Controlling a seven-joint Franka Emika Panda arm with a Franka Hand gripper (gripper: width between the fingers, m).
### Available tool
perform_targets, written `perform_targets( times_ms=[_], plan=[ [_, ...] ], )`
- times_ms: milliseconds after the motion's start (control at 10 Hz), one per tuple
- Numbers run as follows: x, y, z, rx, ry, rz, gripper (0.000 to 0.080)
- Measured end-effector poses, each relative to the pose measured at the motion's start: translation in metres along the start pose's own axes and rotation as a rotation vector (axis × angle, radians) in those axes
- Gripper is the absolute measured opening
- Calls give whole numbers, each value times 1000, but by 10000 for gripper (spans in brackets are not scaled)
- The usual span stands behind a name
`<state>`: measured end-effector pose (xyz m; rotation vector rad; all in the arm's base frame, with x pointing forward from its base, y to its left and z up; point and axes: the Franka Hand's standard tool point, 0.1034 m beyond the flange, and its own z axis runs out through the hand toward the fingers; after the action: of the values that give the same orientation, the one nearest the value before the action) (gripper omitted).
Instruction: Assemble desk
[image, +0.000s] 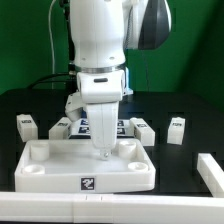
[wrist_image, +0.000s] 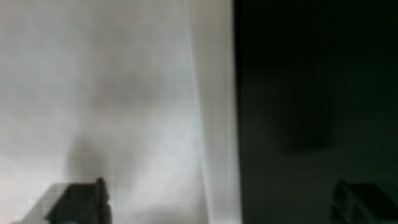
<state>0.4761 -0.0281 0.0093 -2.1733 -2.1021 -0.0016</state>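
The white rimmed tabletop (image: 60, 168) lies flat near the table's front, its round corner sockets facing up. My gripper (image: 103, 151) hangs straight down over its back rim, fingertips at or just above the surface. In the wrist view the two dark fingertips (wrist_image: 75, 202) stand far apart and the gripper (wrist_image: 219, 206) is open. Between them is a blurred white surface (wrist_image: 125, 110), with dark table beside it. Four white legs lie behind the tabletop: two at the exterior view's left (image: 27, 125) (image: 60, 127) and two at its right (image: 144, 129) (image: 176, 130).
The marker board (image: 84, 126) lies behind the tabletop, mostly hidden by my arm. A long white bar (image: 50, 207) runs along the front edge, with another piece (image: 211, 170) at the exterior view's right.
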Motion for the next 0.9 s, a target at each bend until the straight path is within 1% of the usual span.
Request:
perform_targets(
  times_ms=[100, 200, 300, 400, 500, 900],
  plan=[
    [0, 0, 0, 0, 0, 0, 470],
    [0, 0, 0, 0, 0, 1, 284],
    [0, 0, 0, 0, 0, 1, 284],
    [-1, 0, 0, 0, 0, 1, 114],
    [-1, 1, -1, -5, -1, 1, 62],
    [-1, 1, -1, -5, -1, 2, 62]
  ],
)
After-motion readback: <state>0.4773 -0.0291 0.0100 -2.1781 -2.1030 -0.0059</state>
